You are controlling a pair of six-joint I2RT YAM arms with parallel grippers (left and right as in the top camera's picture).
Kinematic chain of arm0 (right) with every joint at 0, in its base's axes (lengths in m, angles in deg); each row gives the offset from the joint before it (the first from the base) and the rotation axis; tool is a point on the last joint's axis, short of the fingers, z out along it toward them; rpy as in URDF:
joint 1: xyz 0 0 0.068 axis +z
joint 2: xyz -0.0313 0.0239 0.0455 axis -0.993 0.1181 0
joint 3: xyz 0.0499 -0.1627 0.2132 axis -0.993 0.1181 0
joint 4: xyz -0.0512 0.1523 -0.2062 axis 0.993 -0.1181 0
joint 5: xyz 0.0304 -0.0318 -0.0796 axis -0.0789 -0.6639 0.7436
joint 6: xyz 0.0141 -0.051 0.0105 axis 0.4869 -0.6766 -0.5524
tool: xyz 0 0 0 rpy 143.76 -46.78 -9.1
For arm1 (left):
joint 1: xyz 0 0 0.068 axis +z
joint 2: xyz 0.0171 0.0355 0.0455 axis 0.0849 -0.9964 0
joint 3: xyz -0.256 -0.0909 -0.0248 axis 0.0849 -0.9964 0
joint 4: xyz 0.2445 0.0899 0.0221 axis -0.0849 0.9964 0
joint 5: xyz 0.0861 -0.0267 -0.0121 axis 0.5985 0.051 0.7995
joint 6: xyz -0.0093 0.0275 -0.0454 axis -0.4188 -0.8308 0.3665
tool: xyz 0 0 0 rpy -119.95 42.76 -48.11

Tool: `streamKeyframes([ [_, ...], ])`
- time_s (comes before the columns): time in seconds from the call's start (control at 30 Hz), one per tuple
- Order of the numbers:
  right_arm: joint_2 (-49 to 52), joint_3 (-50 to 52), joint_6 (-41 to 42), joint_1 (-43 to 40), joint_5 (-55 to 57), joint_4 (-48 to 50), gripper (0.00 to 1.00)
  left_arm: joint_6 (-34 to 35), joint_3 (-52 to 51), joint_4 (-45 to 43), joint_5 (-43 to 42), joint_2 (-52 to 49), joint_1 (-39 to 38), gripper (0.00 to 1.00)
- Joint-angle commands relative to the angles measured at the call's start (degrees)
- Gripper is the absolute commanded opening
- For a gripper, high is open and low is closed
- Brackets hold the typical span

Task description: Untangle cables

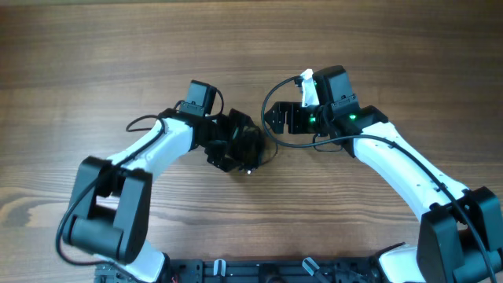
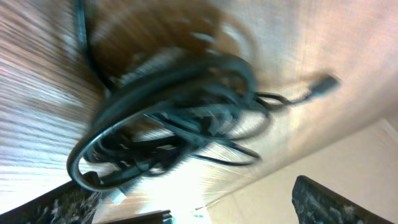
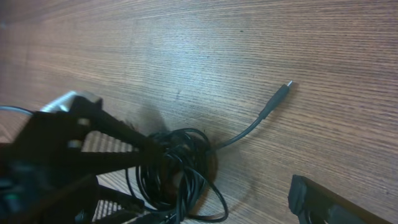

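Cables (image 1: 255, 148), overhead: we found them bunched in one dark clump at the middle of the table (image 1: 94, 47), under the left gripper (image 1: 234, 145); the right gripper (image 1: 275, 118) stood just beside, apart from the clump. We could not tell either jaw setting from above. (Inspector)

And the left wrist view? (Reviewer)

Blurred. We saw the left fingers (image 2: 339, 199) spread to the frame's lower corners, the coil ahead of them, nothing pinched. One plug (image 2: 324, 84) stuck out to the right of the coil. (Inspector)

Right wrist view? (Reviewer)

We saw one right finger (image 3: 329, 199) at the frame edge and nothing between the jaws; we judged them spread. The coil was roundish, with no clear long axis. Its free lead (image 3: 245, 132) ran diagonally from the coil up and to the right, plug pointing away from the coil. (Inspector)

Hazards? (Reviewer)

We judged that closing on the whole clump would lift it as one mass, and that hauling the lead against unheld loops would cinch the knot. (Inspector)
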Motion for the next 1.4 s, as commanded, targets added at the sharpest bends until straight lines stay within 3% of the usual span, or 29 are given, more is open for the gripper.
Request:
streamKeyframes([
  [0.0,-0.57,-0.59,0.26,0.07,0.98,0.0,1.0,-26.25,0.28,-5.38,11.04,9.84,0.33,1.0],
  [0.07,-0.57,-0.59,0.26,0.09,0.98,-0.04,1.0,-57.18,0.26,-7.08,12.26,13.94,0.33,1.0],
  [0.1,-0.57,-0.59,0.28,0.09,0.98,0.02,1.0,-68.72,0.26,-6.86,14.4,14.73,0.33,1.0],
  [0.2,-0.57,-0.59,0.33,0.09,0.98,0.02,1.0,-78.75,0.22,-6.86,18.23,13.07,0.26,0.98],
  [0.27,-0.57,-0.59,0.39,0.09,0.96,0.0,1.0,-87.56,0.2,-6.73,18.23,9.27,0.04,0.86],
  [0.37,-0.57,-0.59,0.39,0.09,0.98,0.0,1.0,-95.82,0.2,-6.8,18.18,5.16,0.07,0.84],
  [0.63,-0.57,-0.59,0.39,0.09,0.98,0.02,1.0,-96.76,0.2,-9.99,15.65,-2.71,0.04,0.67],
  [0.8,-0.57,-0.59,0.37,0.09,0.98,0.02,1.0,-96.76,0.2,-11.45,15.67,-4.74,0.04,0.69],
  [0.9,-0.57,-0.59,0.39,0.09,0.98,0.02,1.0,-96.76,0.2,-11.45,17.86,-5.14,0.04,0.6],
  [1.17,-0.57,-0.59,0.37,0.09,0.98,0.02,1.0,-96.76,0.2,-11.23,18.49,-8.87,-1.9,0.57],
  [1.2,-0.57,-0.59,0.37,0.09,0.98,0.04,1.0,-96.76,0.2,-11.23,18.49,-9.05,-2.29,0.54],
  [1.23,-0.57,-0.59,0.37,0.09,0.98,0.02,1.0,-96.78,0.2,-11.28,18.97,-9.49,-3.34,0.35],
  [1.27,-0.57,-0.59,0.37,0.09,0.98,0.02,1.0,-96.39,0.2,-11.23,21.09,-9.64,-4.09,0.04],
  [1.33,-0.57,-0.59,0.37,0.09,0.98,0.02,0.99,-91.45,0.22,-11.67,27.02,-9.62,-4.07,0.04],
  [1.37,-0.57,-0.59,0.35,0.09,0.98,0.02,1.0,-83.58,0.22,-11.93,33.38,-9.62,-3.61,0.04],
])
